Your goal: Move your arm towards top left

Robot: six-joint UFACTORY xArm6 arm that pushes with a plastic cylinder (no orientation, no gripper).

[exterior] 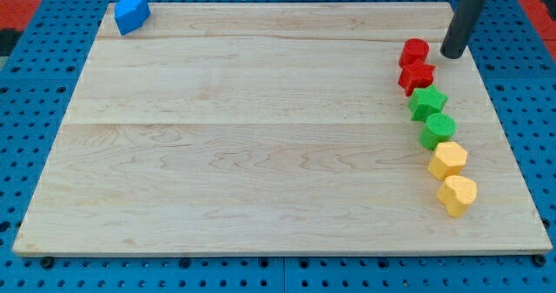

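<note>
My tip [452,54]: blunt end of a straight dark rod, resting on the wooden board [261,136] near its top right corner. No claw on this arm, so nothing to part or close; the rod touches no block. It stands just to the view's right of the upper red block [414,51], with a thin strip of bare wood between them.

Rod looks matte, dark grey, round in section, leaning slightly to the view's right as it rises.

Blocks: six run in a loose line down the right side of the board. Upper red block, then a red star [416,76] touching it below. Green star [427,103], green cylinder [439,129], yellow block [448,160], yellow heart [458,194] nearest the bottom right corner. One blue block [132,13] sits alone at the top left corner, tight to the edge.

Open room: wide bare wood from the line of blocks across to the left edge. Blue pegboard [35,110] surrounds the board.

Hidden: rod's upper part is cut off by the view's top. Exact shapes of the upper yellow and the blue block hard to make out.
</note>
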